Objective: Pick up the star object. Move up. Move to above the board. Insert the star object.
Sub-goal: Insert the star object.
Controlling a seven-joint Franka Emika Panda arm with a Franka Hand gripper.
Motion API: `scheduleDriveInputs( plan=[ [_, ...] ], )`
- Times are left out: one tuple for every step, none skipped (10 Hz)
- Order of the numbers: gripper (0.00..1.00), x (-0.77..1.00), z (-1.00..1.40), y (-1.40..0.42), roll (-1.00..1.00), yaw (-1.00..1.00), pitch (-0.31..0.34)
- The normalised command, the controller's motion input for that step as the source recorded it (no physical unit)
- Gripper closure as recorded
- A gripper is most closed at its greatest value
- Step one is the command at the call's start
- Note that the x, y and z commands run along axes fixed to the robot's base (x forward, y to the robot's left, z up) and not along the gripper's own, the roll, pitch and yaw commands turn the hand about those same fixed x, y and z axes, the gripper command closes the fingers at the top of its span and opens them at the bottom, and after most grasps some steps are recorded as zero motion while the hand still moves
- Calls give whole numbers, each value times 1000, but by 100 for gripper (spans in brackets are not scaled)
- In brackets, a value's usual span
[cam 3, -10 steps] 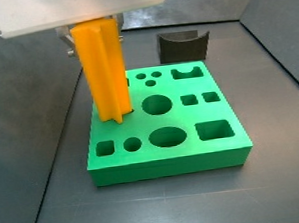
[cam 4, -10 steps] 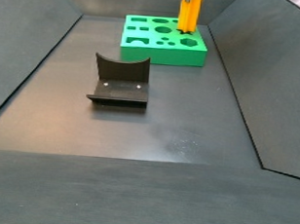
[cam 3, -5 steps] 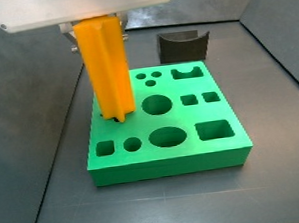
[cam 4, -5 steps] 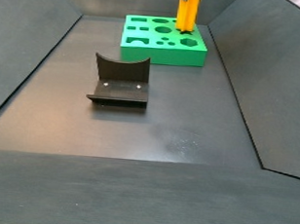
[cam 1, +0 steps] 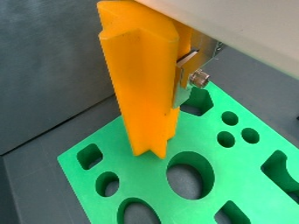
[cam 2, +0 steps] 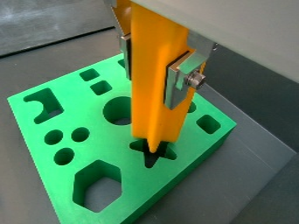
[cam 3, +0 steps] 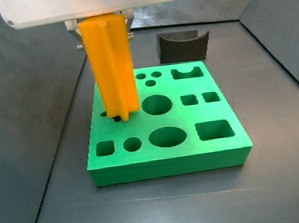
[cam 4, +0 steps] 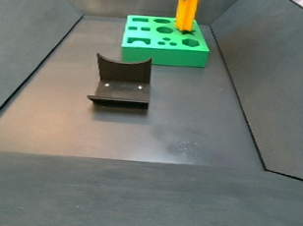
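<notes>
The star object (cam 3: pixel 112 72) is a tall orange ridged peg held upright. It also shows in the side view from the far end (cam 4: pixel 187 11) and in both wrist views (cam 1: pixel 140 87) (cam 2: pixel 155 79). My gripper (cam 3: pixel 103 26) is shut on its upper part, with silver fingers (cam 2: pixel 181 83) pressed on both sides. One finger (cam 1: pixel 183 77) shows in a wrist view. The peg's lower tip is just above the star hole (cam 2: pixel 152 152) near one edge of the green board (cam 3: pixel 185 158) (cam 2: pixel 201 150) (cam 1: pixel 222 166) (cam 4: pixel 172 55).
The dark fixture stands on the floor behind the board in a side view (cam 3: pixel 182 46) and nearer the camera in a side view (cam 4: pixel 120 80). Dark sloped walls (cam 4: pixel 33 66) ring the floor. The board's other holes are open.
The gripper and peg have shifted slightly right in the side view. The peg's tip stays at the star hole and the grip is unchanged.
</notes>
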Motion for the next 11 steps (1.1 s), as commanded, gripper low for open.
scheduleDriveInputs(
  plan=[
    [100,40,0,0,16,0,0],
    [100,100,-160,20,190,0,46],
    [100,46,-163,43,263,0,67],
    [100,40,0,0,113,-9,73],
    [100,43,0,0,0,-6,19],
    [100,0,0,0,47,-69,19],
    [100,-31,-31,120,84,-134,20],
    [100,-29,-23,114,59,-123,10],
    [100,0,0,43,19,-77,3],
    [100,0,0,9,0,-69,0],
    [100,-14,0,14,17,-120,0]
  ],
)
